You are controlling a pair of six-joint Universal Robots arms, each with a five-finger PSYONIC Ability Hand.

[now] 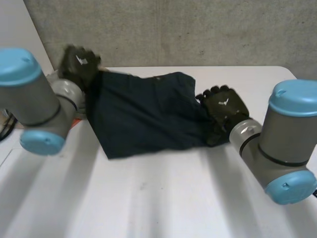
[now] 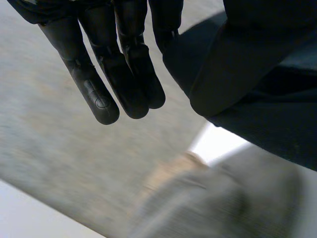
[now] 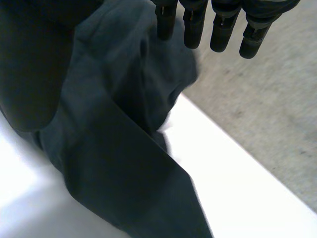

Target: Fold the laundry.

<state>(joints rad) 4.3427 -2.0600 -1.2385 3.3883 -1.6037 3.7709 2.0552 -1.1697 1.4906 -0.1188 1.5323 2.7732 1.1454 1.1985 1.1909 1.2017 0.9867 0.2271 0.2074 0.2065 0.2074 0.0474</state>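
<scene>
A white table point(image 1: 158, 198) stands before a grey concrete wall point(image 1: 198, 29), with a dark blue cloth point(image 1: 143, 114) above it.

In the head view, the left arm point(image 1: 29, 99), grey with light-blue caps, reaches in from the left. Its black left hand point(image 1: 80, 62) is at the far left corner of the cloth, raised off the table, and that corner is drawn up to it. In the left wrist view most of its fingers point(image 2: 129, 74) hang nearly straight. The cloth passes between the finger nearest the thumb and the thumb point(image 2: 233, 64), so the hand appears to be pinching the corner. Below the lifted cloth edge a strip of white table shows.

The cloth hangs in the air between the hands, above the table. Its near edge slants and comes down to a corner at the near left.

At the right edge of the cloth is the black right hand point(image 1: 224, 110), back upward, its fingers bent down onto the fabric. In the right wrist view the cloth is bunched into folds that rise from the table into the hand. It lies between the curled fingertips point(image 3: 190, 29) and the thumb point(image 3: 27, 74), so this hand is grasping the right edge.

The right arm point(image 1: 285, 134) comes in from the near right.
</scene>
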